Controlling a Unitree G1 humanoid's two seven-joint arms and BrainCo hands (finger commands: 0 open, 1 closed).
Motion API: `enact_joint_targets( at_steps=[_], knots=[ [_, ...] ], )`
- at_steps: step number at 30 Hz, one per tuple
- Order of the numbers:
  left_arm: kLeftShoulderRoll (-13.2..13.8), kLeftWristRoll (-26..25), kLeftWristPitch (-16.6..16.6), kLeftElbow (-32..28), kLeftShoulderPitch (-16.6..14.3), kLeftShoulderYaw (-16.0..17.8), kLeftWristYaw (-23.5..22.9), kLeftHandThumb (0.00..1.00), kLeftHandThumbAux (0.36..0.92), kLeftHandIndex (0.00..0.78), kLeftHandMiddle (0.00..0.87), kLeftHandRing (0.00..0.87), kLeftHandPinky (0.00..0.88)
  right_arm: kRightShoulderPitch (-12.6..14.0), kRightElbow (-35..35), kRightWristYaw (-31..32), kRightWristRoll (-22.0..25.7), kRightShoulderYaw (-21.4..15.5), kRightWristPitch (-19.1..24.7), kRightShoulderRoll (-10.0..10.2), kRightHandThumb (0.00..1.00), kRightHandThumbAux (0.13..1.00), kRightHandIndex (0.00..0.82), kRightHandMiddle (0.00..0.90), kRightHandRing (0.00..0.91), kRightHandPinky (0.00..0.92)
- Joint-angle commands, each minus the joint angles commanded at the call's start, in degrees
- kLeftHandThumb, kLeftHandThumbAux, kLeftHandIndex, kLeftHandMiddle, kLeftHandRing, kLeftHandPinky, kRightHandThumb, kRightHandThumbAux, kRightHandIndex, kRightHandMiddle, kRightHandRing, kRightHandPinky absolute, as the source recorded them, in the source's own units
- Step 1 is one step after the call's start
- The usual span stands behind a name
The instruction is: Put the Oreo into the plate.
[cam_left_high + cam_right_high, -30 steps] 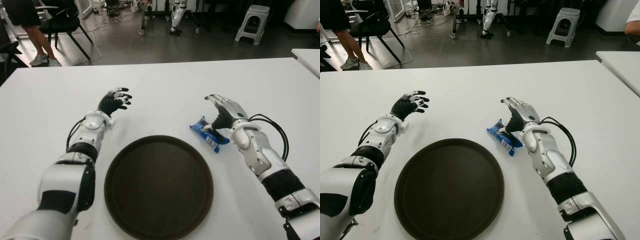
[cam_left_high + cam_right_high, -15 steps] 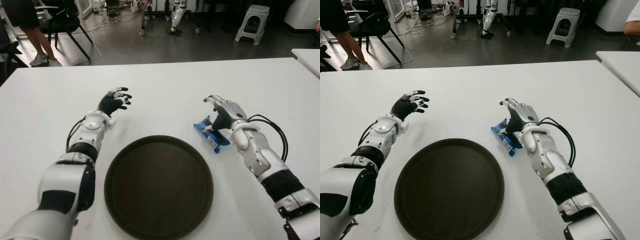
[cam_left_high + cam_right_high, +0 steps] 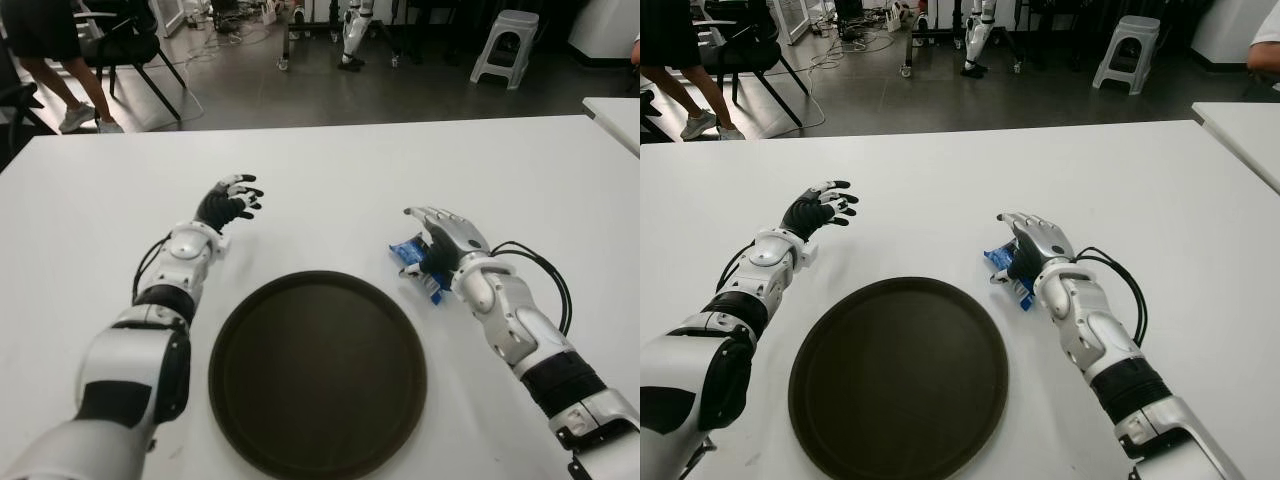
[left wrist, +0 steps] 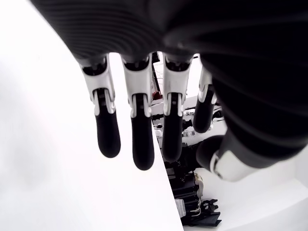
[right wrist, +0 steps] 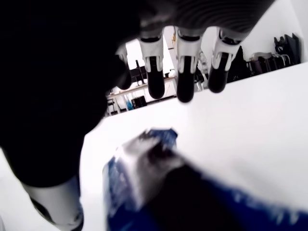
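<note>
The Oreo is a blue packet [image 3: 406, 256] lying on the white table [image 3: 330, 180], just right of the plate's far right rim. My right hand [image 3: 432, 224] hovers low over it, palm covering its right part, fingers stretched out and open; the right wrist view shows the packet [image 5: 144, 163] under the palm with the fingertips [image 5: 185, 91] clear of it. The plate [image 3: 318, 372] is a round dark tray near the front middle of the table, with nothing on it. My left hand [image 3: 232, 198] shows open beyond the plate's left side, holding nothing.
A second white table [image 3: 615, 112] pokes in at the right edge. Past the table's far edge is a grey floor with a stool [image 3: 503, 42], a black chair [image 3: 125, 45] and a person's legs [image 3: 62, 75].
My right hand has come down and back over the blue packet, covering more of it. The packet shifted slightly. The left arm has not moved.
</note>
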Motion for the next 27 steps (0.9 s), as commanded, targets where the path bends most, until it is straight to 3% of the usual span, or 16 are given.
enact_joint_targets(
  at_steps=[13,27],
  knots=[
    [-0.1,-0.3,-0.4,-0.2,0.1,0.2,0.2,0.093,0.648,0.216,0.340,0.363,0.378,1.4,-1.7,-0.5,-0.1,-0.2,0.6,0.4,0.000,0.778,0.114,0.175,0.192,0.184],
    [0.0,-0.3,-0.6,-0.4,0.2,0.2,-0.2,0.072,0.667,0.233,0.346,0.365,0.373,2.8,-4.3,-0.3,-0.7,-0.2,2.3,0.5,0.000,0.759,0.091,0.135,0.147,0.125]
  ],
)
